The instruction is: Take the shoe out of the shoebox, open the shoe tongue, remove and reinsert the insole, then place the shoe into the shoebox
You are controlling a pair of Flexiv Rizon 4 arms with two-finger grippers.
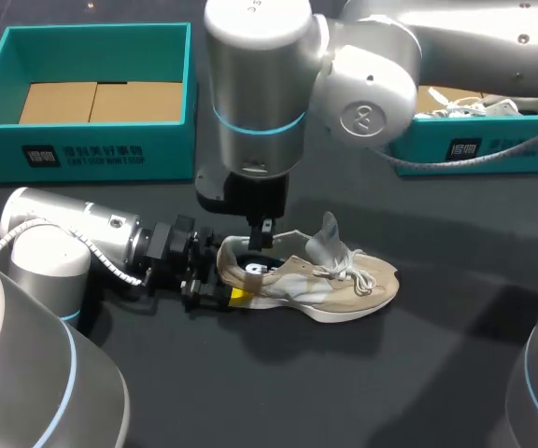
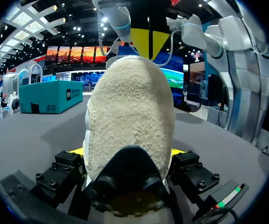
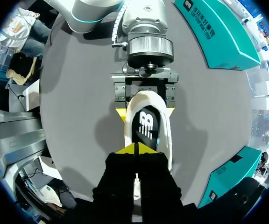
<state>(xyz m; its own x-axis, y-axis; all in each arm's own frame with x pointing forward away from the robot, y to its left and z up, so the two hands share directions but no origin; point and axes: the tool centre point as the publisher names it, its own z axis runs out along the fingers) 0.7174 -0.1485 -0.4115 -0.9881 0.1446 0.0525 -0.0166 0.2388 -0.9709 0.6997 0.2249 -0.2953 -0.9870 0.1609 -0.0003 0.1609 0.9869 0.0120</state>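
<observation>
Head view: beige, white-soled shoe [image 1: 344, 289]

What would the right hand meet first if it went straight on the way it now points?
Most likely the black insole inside the shoe, directly ahead of the right hand; how much gap remains is unclear.

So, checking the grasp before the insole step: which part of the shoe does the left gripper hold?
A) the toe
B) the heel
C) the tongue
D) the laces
B: the left gripper has a yellow tip on each side of the heel of the shoe, and the toe points away from it.
</observation>
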